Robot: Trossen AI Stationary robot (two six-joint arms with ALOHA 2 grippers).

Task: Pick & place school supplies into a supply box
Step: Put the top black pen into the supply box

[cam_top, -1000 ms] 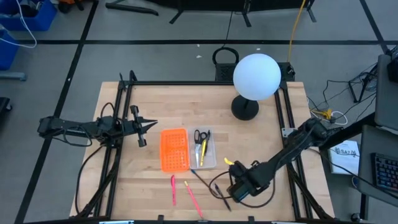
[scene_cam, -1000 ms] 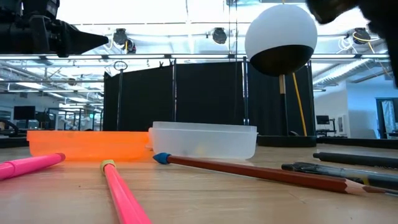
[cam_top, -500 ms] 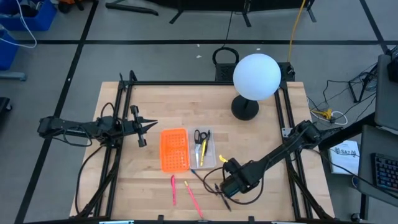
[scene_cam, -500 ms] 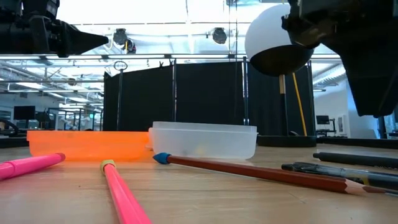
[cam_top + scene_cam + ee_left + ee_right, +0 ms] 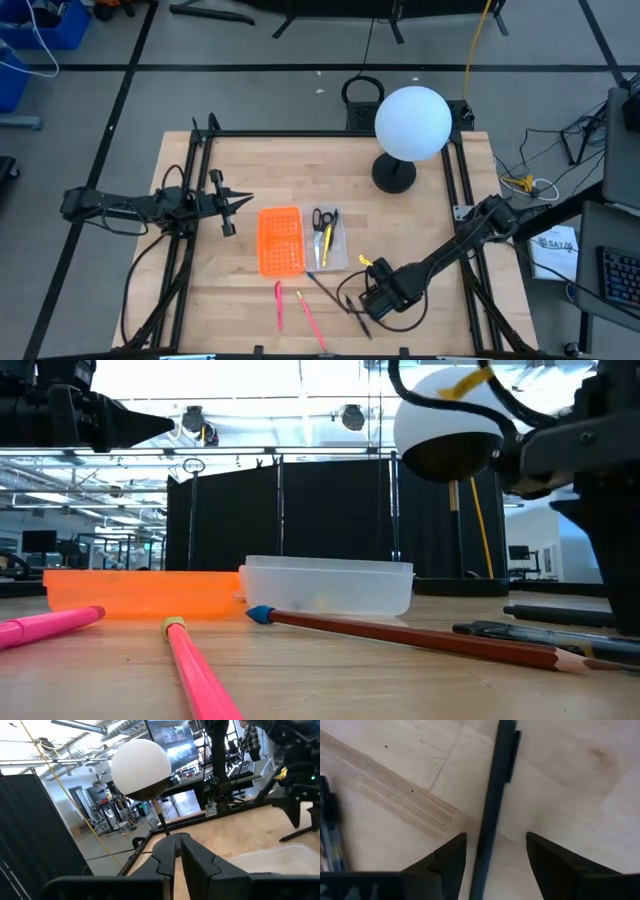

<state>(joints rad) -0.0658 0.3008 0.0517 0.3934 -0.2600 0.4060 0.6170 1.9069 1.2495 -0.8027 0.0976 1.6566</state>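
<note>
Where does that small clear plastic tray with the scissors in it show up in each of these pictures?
High view: the small clear plastic tray lies mid-table, just right of the orange perforated panel.
Low view: the tray stands at centre, behind the reddish-brown pencil, with the orange panel to its left.
Left wrist view: only its pale rim shows.
Right wrist view: not in it.
Shared landmark: the white globe lamp.

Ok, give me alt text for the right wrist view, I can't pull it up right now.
The right gripper hangs open close above the wooden table, its two dark fingers straddling a dark pen that lies flat between them. A second dark pen lies at the frame's edge.
</note>
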